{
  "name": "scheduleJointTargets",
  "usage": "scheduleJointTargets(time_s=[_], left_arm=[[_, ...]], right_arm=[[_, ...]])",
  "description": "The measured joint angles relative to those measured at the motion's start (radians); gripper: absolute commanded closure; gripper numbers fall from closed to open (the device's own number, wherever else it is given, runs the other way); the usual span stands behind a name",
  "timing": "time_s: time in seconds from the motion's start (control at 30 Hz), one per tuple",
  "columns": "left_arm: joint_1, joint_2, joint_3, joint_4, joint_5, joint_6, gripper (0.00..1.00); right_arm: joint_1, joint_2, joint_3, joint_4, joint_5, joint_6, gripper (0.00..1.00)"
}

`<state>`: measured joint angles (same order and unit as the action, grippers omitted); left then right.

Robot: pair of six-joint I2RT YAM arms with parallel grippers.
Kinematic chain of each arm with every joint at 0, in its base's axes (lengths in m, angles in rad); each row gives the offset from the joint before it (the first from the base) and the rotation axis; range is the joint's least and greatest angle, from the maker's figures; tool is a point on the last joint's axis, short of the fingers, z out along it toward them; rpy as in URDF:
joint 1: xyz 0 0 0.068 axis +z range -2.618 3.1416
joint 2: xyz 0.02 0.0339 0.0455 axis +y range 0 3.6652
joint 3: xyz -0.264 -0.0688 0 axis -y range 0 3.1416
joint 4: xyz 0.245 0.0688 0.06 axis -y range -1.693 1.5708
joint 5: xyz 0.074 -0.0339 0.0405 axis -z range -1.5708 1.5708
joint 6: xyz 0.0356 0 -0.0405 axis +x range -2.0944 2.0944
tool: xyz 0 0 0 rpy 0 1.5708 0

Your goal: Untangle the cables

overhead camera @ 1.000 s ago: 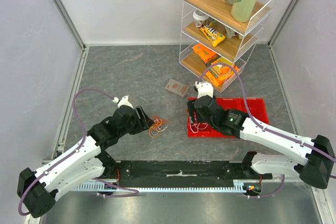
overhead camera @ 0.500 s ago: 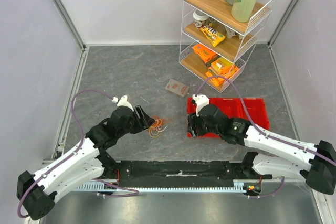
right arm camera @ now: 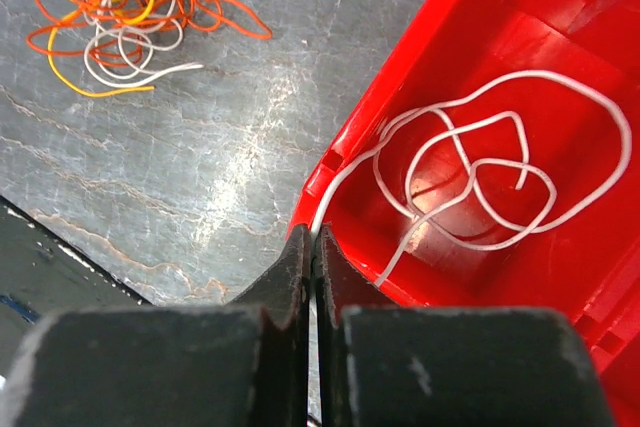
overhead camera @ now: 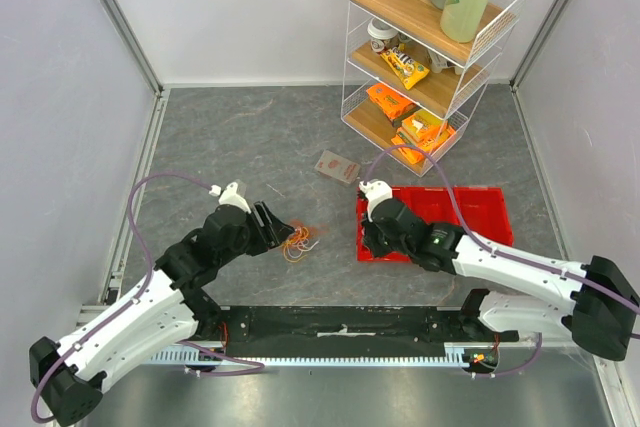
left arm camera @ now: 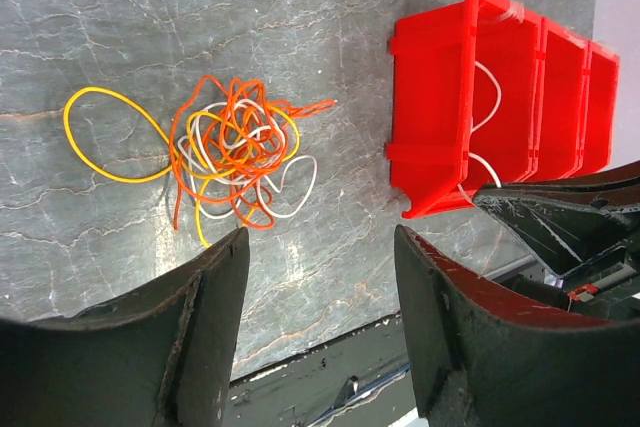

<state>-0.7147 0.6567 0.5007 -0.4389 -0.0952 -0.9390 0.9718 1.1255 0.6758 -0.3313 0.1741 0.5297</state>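
Observation:
A tangle of orange, yellow and white cables (overhead camera: 297, 243) lies on the grey table, also seen in the left wrist view (left arm camera: 235, 152) and the right wrist view (right arm camera: 125, 12). My left gripper (left arm camera: 320, 242) hovers open just left of the tangle, touching nothing. One white cable (right arm camera: 480, 177) lies looped inside the red bin (right arm camera: 560, 27), with one end running over the bin's rim. My right gripper (right arm camera: 313, 232) is shut on that end at the bin's near-left corner (overhead camera: 368, 247).
A wire shelf (overhead camera: 430, 47) with snack packs and bottles stands at the back right, behind the red bin (overhead camera: 470, 209). A small grey packet (overhead camera: 337, 166) lies on the table between shelf and tangle. A black strip (overhead camera: 340, 322) runs along the near edge.
My right gripper has moved to the bin's near-left corner and shut on the white cable's end. The left arm has barely shifted and stays open.

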Motion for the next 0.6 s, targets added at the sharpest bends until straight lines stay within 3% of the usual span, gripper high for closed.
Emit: scheduleJointTargets(time_s=[0.23,0.4,0.6], left_arm=[[0.000,-0.023,0.000,-0.015,-0.009,0.007,0.35],[0.000,-0.023,0.000,-0.027,-0.008,0.007,0.35],[0.000,-0.046,0.001,-0.050,-0.008,0.007,0.34]], right_arm=[[-0.006,-0.016,0.000,-0.008,0.161,0.061,1.00],[-0.085,0.163,0.038,0.005,0.340,0.114,1.00],[-0.119,0.373,0.074,0.074,0.414,0.116,0.99]])
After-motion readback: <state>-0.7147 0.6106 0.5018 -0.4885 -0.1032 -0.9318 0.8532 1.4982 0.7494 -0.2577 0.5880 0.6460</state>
